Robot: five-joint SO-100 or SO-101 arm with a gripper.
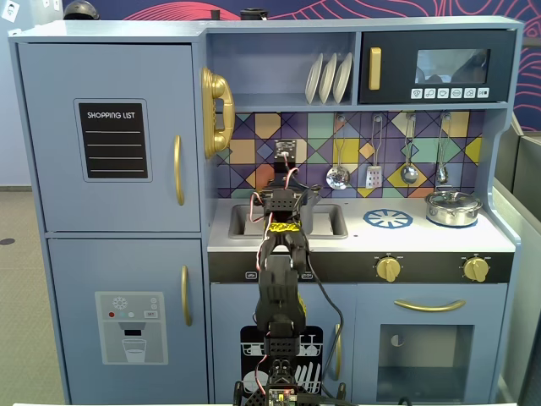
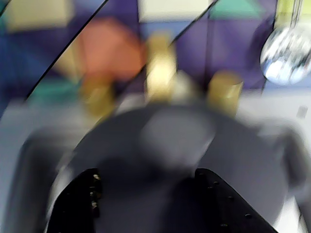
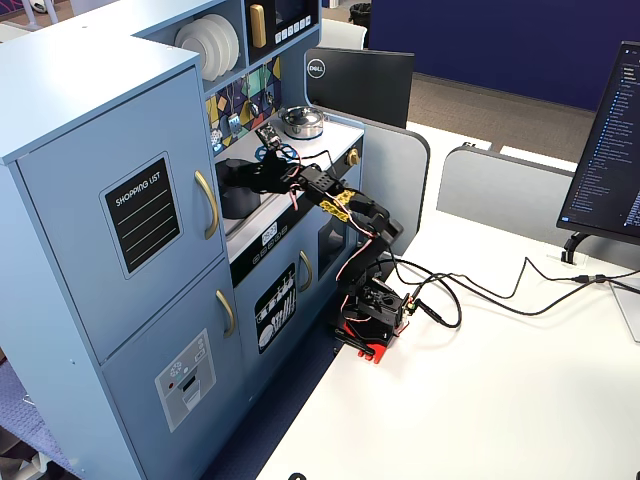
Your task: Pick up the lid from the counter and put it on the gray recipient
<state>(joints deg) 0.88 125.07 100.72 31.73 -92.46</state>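
Hovering gripper (image 2: 146,204) over the lid (image 2: 180,145), which sits at the sink (image 1: 239,222) on the gray recipient (image 3: 237,195).
Wrist view is blurred: both fingers (image 2: 75,204) straddle the disc's near edge, spread apart, clamping nothing. Backsplash and gold taps (image 2: 160,65) sit close behind the sink. Silver pot (image 1: 454,207) stands well right of the sink in a fixed view, with a blue burner between.
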